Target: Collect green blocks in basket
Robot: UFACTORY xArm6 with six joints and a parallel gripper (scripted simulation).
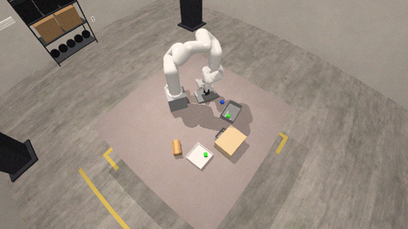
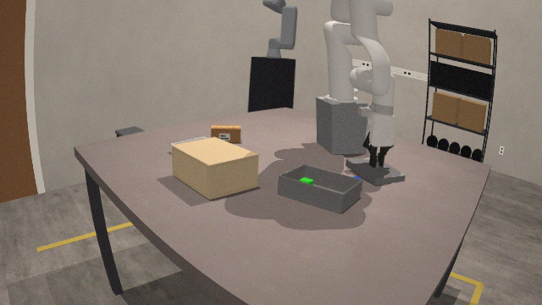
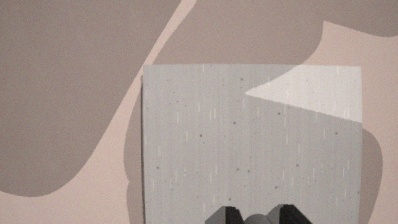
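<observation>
Tool (image 2: 377, 163) parting around lid's knob (image 3: 257, 219), lid (image 2: 374, 173) flat on table, beside open metal box (image 2: 318, 192).

You get a high, distant top view, a nearer table-height exterior view, and a close downward wrist view; all share the table (image 2: 254, 254).
</observation>
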